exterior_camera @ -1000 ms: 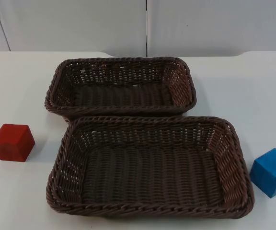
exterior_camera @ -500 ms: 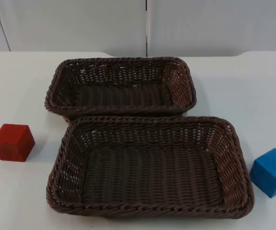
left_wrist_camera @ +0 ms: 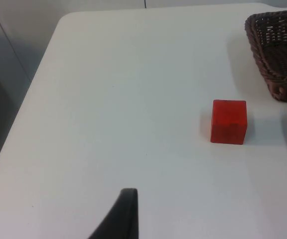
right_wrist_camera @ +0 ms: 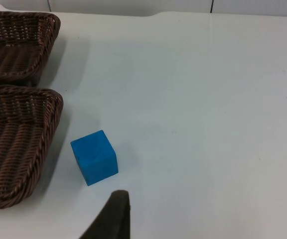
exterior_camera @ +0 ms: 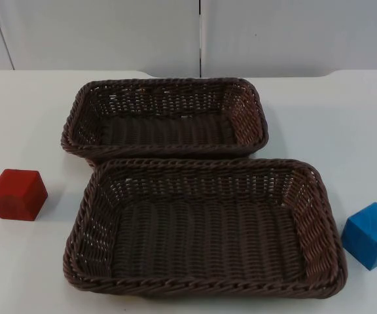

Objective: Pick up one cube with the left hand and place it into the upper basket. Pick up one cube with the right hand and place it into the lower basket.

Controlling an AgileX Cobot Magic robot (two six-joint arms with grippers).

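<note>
Two cubes flank the lower basket [exterior_camera: 205,226]: you should square the left gripper [left_wrist_camera: 118,219], finger state untellable, over the red cube [exterior_camera: 17,194] left of it.

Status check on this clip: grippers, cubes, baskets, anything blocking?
Red cube and blue cube on the table, untouched. Upper basket and lower basket empty. Nothing between cubes and baskets.
</note>
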